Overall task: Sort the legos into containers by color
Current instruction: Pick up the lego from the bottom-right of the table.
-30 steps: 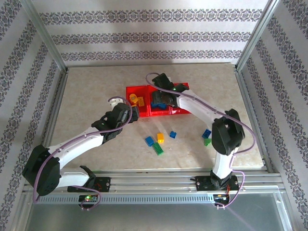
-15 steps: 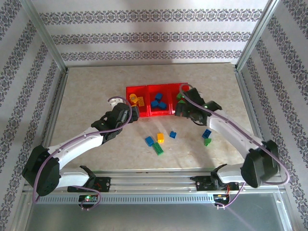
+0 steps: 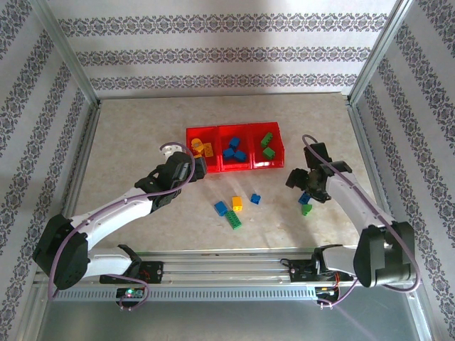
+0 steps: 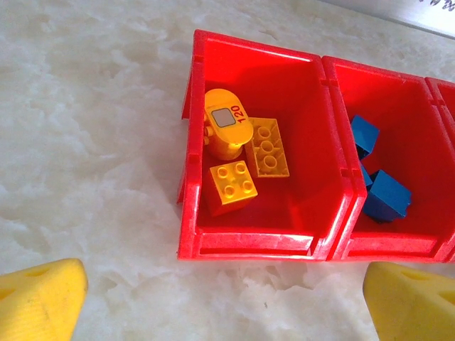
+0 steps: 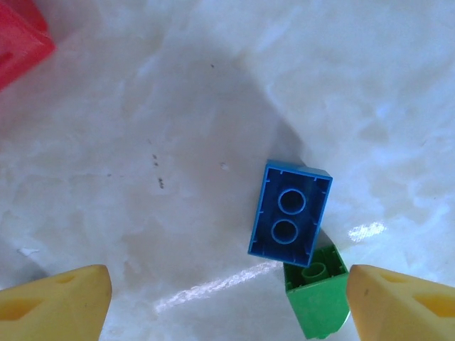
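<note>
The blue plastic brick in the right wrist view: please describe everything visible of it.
The small blue glossy plastic rectangular brick lies flat on the pale marbled table, slightly turned in the right wrist view. Two round rings show on its upward face. A green plastic brick seems to touch its lower end. Nothing grips it.

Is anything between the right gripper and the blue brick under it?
Nothing visible lies between them. The right gripper is open above the blue brick. A green brick sits against the blue one's end, close to one finger, so it may crowd the grasp.
</note>
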